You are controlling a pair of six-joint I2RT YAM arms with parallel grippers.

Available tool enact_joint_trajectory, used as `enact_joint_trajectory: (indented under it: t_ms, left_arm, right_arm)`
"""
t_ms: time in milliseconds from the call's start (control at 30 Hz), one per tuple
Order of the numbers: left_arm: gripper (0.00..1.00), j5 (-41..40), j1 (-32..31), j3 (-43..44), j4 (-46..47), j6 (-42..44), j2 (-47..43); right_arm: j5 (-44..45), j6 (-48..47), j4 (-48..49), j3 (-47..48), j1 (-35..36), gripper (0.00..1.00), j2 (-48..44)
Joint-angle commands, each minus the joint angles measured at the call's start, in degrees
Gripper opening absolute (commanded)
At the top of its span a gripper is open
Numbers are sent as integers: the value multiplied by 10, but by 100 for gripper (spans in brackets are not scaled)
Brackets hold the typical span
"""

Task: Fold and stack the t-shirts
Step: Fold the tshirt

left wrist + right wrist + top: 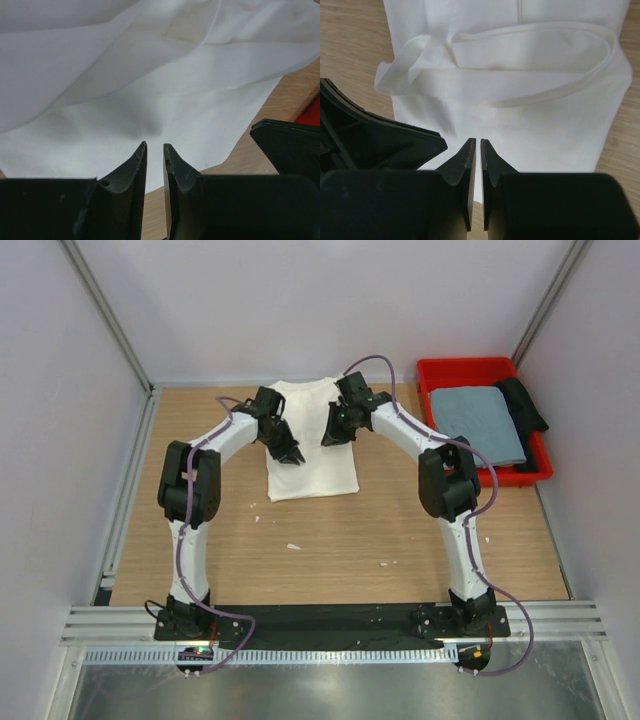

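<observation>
Lying toward the back of the surface [330, 540], midway between the two arms, the white t-shirt [312, 470] is already narrowed into a long rectangle, its sides turned in and its collar [520, 80] at the far end. It looks flat at the near hem, though the left wrist view shows loose ripples higher up.

Both hands hover just over it. The left hand [290, 453] has its fingers narrowly parted with nothing between them. The right hand [333, 435] is all but closed, only a hairline slit showing, and it is empty too. Neither one grips the cloth.

Off to the right, well apart, the grey-blue t-shirt [478, 425] sits folded flat inside the red bin [470, 368]. Something black [525, 405], possibly another garment, hangs over the bin's far right rim; I can't make out what it is.

By my reckoning the job is past halfway. One shirt is folded and put away, and the white one has its lengthwise folds. It still needs folding across its length and placing on top of the grey-blue one.
</observation>
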Motion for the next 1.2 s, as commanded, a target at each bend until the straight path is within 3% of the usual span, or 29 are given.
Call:
enact_joint_trajectory:
  t_ms: [0, 433, 667, 900, 1167]
  left_arm:
    - [20, 11, 7, 28, 43, -18, 11]
    - [19, 2, 7, 54, 40, -19, 49]
    - [20, -34, 8, 142, 0, -1, 80]
    - [22, -61, 8, 86, -3, 0, 21]
    - [23, -59, 18, 80, -9, 21, 24]
  right_arm:
    - [31, 18, 65, -12, -17, 14, 7]
    - [25, 25, 121, -38, -10, 13, 34]
    - [43, 18, 158, 20, -16, 13, 76]
    - [71, 33, 170, 105, -28, 15, 104]
    - [38, 41, 126, 176, -48, 27, 106]
